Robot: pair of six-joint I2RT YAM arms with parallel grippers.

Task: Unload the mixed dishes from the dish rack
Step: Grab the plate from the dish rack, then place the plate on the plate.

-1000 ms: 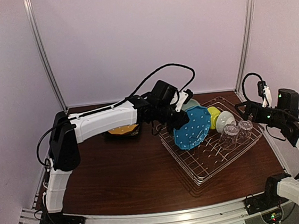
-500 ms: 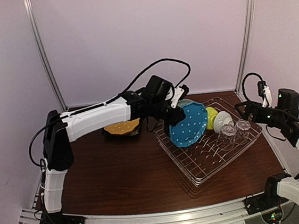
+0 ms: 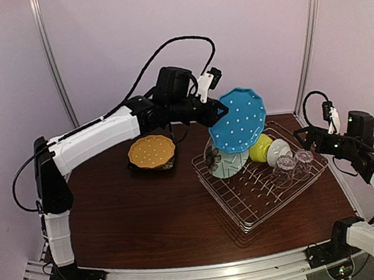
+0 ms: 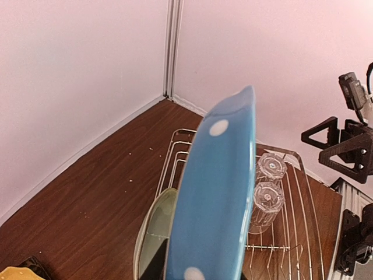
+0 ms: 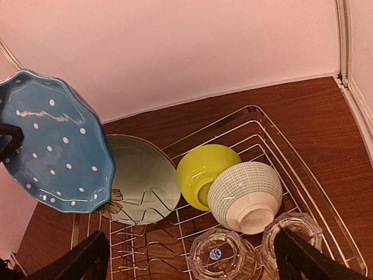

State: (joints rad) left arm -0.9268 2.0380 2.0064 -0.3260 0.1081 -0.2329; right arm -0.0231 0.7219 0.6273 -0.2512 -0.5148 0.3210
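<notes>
Soft, even, faintly pink light fills all three views and is brightest on the walls. The dark worktop (image 3: pixel 147 211) looks dim and low in contrast. The dish rack (image 3: pixel 273 194) casts only a weak shadow toward the near edge. In the left wrist view the blue dotted plate (image 4: pixel 215 192) sits close and blurred. The right wrist view shows it sharp, with a white streak of glare.

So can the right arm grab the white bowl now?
Probably yes. Its fingers are open and empty, and the white bowl lies uncovered in the dish rack just ahead; the blue plate hangs off to one side.
</notes>
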